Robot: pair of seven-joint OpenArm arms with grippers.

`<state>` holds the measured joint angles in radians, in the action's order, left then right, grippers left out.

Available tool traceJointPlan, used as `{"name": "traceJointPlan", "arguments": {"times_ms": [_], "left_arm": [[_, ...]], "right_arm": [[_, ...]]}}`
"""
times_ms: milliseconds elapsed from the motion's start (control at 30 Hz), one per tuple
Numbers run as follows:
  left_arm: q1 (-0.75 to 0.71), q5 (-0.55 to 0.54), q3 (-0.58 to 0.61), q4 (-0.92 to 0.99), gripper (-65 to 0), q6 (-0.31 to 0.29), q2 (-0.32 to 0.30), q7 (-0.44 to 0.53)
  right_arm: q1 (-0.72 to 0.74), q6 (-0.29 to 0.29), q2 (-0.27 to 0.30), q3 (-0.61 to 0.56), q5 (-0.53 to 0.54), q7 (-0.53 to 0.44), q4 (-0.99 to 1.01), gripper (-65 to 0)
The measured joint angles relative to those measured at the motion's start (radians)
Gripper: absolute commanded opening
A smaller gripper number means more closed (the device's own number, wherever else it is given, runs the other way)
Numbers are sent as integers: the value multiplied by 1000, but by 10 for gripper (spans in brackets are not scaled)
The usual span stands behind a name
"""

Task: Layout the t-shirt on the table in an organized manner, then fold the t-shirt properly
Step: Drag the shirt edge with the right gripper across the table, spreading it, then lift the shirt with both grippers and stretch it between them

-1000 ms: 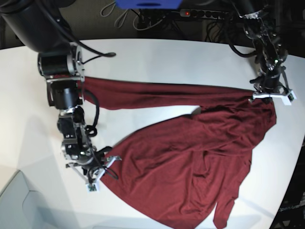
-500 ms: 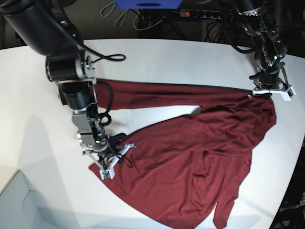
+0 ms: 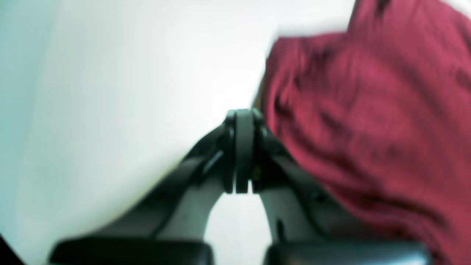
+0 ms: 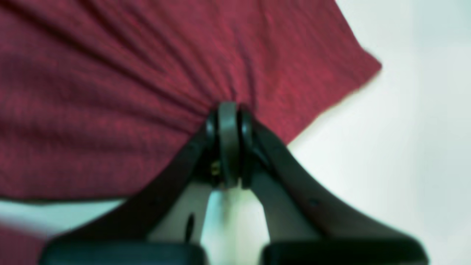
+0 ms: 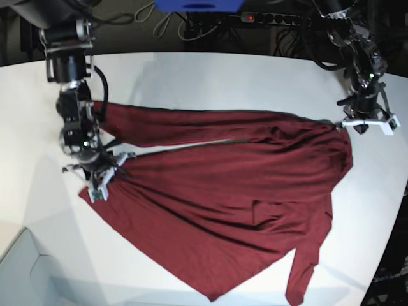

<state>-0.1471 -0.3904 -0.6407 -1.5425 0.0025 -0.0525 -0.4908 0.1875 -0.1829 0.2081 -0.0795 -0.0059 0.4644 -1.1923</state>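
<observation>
Only the right gripper clamps the t-shirt, on its hem; the left gripper is shut on nothing near a far corner. Shirt lies spread, wrinkled, on the table. Soft, light, limp; best held by edges or corners.

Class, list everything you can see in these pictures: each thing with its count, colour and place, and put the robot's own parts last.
t-shirt: one, dark red, spread across the middle of the table, between the two arms.
table: one, white, under everything.
power strip: one, black with a red light, behind the table's far edge.
blue object: one, at the top edge, partly cut off.
right gripper: one, black and white fingers shut on the t-shirt, base view's left.
left gripper: one, fingers shut on nothing near the t-shirt's edge, base view's right.
</observation>
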Motion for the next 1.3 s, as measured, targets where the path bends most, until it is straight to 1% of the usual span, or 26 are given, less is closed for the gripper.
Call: {"name": "traceJointPlan", "arguments": {"times_ms": [67,167,367,433,567,667,767,833,967,1033,1067,1200,1300], "left_arm": [[24,-4,3,-22,-648,-6,4,-3],[74,-5,3,-24,-648,-6,15,1],[128,-4,5,-20,-648,-5,21,-2],[161,-3,5,21,-647,-6,20,8],[201,-2,0,152,-646,-8,11,5],[210,0,0,243,-646,-2,-20,-7],[230,1,0,275,-644,-2,-35,-3],[239,-2,0,276,-613,-3,-35,1],[233,-4,0,276,-438,-3,-33,0],[231,-3,0,277,-372,-2,-33,0],[231,-3,0,277,-365,-2,-33,0],[246,-4,2,295,-368,-2,-33,7],[286,2,2,335,-385,-2,-34,11]], "right_arm": [[-73,-2,7,-4,-8,49,-104,-650],[-162,-11,8,-10,3,66,-209,-650],[-243,-12,14,-3,0,80,-295,-650],[-258,-12,18,-1,-5,99,-327,-650],[-277,-14,42,2,-8,94,-413,-650],[-277,-15,41,2,2,88,-439,-650],[-277,-15,41,2,2,97,-433,-650],[-277,-15,39,2,2,97,-433,-650],[-277,-15,39,2,2,97,-433,-650],[-277,-15,39,2,2,97,-433,-650],[-277,-15,39,2,2,96,-433,-650],[-277,-15,40,2,2,97,-433,-650],[-277,-15,42,2,1,96,-433,-650]]}}
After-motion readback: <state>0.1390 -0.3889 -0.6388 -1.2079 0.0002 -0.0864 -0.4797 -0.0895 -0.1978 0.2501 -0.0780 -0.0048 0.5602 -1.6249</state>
